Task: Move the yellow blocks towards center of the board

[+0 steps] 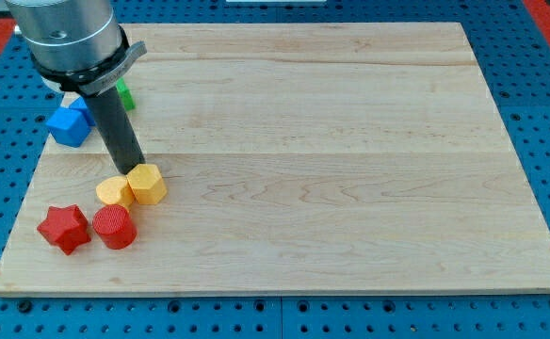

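Two yellow blocks lie near the board's lower left: a yellow hexagon block and, touching its left side, a smaller yellow block whose shape is hard to make out. My tip rests just above and between them, touching or nearly touching the hexagon's upper left edge. The dark rod rises up and to the left to the grey arm body.
A red star block and a red cylinder block lie below the yellow blocks. A blue block sits at the left edge. A green block is partly hidden behind the rod. The wooden board lies on a blue perforated table.
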Robot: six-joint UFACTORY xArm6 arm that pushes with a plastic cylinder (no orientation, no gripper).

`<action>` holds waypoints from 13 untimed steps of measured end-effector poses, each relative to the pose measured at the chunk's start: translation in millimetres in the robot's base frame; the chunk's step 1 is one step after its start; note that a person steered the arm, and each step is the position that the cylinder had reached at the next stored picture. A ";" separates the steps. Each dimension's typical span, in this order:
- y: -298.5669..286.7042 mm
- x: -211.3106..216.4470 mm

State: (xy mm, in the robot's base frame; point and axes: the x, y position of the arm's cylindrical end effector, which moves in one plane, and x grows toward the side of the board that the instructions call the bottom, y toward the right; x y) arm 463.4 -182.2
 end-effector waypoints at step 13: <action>48.6 31.7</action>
State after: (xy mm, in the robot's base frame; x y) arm 495.1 -133.6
